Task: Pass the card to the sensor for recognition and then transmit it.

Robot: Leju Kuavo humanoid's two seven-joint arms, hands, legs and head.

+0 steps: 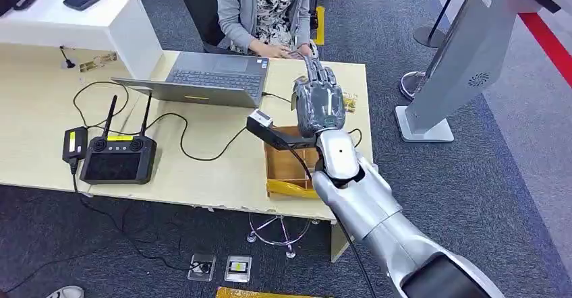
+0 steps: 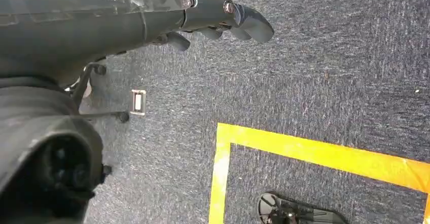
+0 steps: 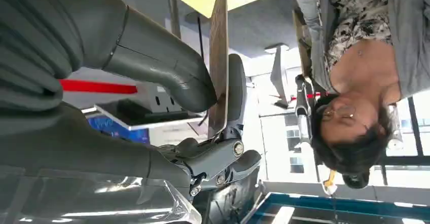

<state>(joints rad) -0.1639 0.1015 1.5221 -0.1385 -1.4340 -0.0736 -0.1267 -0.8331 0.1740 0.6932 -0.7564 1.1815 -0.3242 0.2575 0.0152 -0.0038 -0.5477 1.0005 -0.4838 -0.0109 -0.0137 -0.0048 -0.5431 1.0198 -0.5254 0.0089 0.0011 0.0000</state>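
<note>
My right hand [image 1: 318, 101] is raised over the right end of the table, its back toward me. In the right wrist view it pinches a thin card [image 3: 219, 57], seen edge-on, between the thick thumb [image 3: 162, 64] and a dark finger [image 3: 236, 89]. A small black camera with a white top [image 1: 260, 120] is mounted on my right wrist, just left of the hand. Below the hand lies an open wooden box [image 1: 287, 165]. My left hand [image 2: 223, 16] hangs over the carpet, fingers loosely extended and holding nothing.
A person [image 1: 266, 8] sits across the table, hands together beside a grey laptop [image 1: 210, 79]. A black remote controller [image 1: 118, 158] and cables lie on the table's left. A grey kiosk stand [image 1: 465, 55] rises at the right. Yellow tape [image 2: 314, 153] marks the floor.
</note>
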